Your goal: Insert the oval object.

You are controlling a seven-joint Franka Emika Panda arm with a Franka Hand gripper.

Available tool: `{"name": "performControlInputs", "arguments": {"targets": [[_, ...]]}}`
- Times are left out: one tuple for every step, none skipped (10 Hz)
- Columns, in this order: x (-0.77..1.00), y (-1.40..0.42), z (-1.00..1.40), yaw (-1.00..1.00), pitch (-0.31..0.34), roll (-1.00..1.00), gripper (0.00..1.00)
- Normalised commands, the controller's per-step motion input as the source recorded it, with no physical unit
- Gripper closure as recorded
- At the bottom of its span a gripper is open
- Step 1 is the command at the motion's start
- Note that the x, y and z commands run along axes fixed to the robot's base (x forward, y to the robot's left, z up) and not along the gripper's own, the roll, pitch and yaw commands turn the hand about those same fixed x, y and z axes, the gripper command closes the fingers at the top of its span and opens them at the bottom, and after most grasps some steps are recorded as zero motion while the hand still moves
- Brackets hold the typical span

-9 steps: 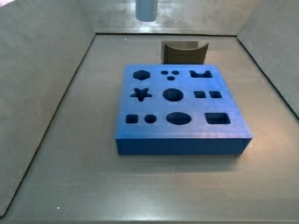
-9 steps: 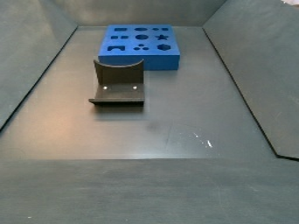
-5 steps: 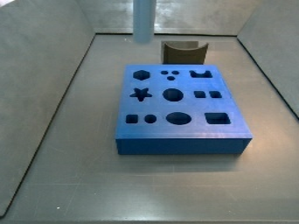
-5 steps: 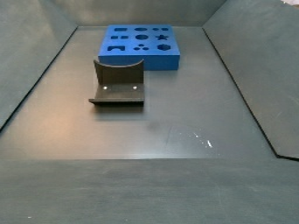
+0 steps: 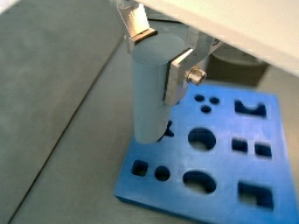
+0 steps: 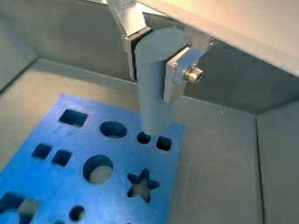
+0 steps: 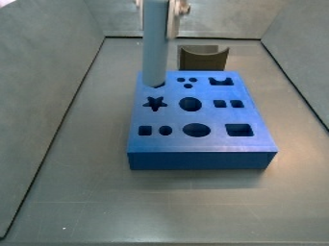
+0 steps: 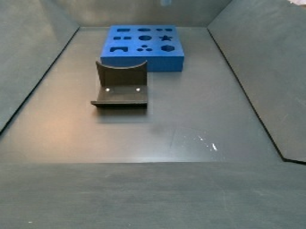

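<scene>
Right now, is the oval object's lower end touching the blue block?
Cannot tell. In both wrist views the oval object, held in the gripper, hides its own tip over the blue block.

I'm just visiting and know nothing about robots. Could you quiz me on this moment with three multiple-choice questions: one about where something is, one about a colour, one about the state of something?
1. Where is the oval object?
A. lying on the floor
B. hanging upright over the blue block
C. leaning on the fixture

2. What colour is the oval object?
A. pale blue-grey
B. red
C. brown

3. What is the gripper doing?
A. open, empty
B. shut on the oval object
C. out of sight

Answers: 1 B, it stands vertical above the block's holes. 2 A, both wrist views show it pale. 3 B, the silver fingers clamp its top.
</scene>
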Motion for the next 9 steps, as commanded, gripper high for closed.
{"name": "performControlInputs", "arguments": {"targets": [[0.0, -0.17, -0.29, -0.94, 0.0, -0.01, 1.0], [0.03, -0.18, -0.23, -0.88, 0.0, -0.03, 1.0], [0.15, -0.18, -0.24, -0.8, 0.0, -0.04, 1.0], [0.32, -0.21, -0.31, -0.68, 0.0, -0.03, 1.0], [0.31, -0.21, -0.48, -0.71, -0.004, 0.0, 1.0], [0.14, -0.19, -0.51, -0.84, -0.001, 0.0, 1.0], [0.1, -0.17, -0.37, -0.86, -0.001, 0.0, 1.0], [0.03, -0.17, -0.32, -0.89, -0.003, 0.0, 1.0], [0.0, -0.1, -0.43, -1.0, -0.009, 0.0, 1.0]]}}
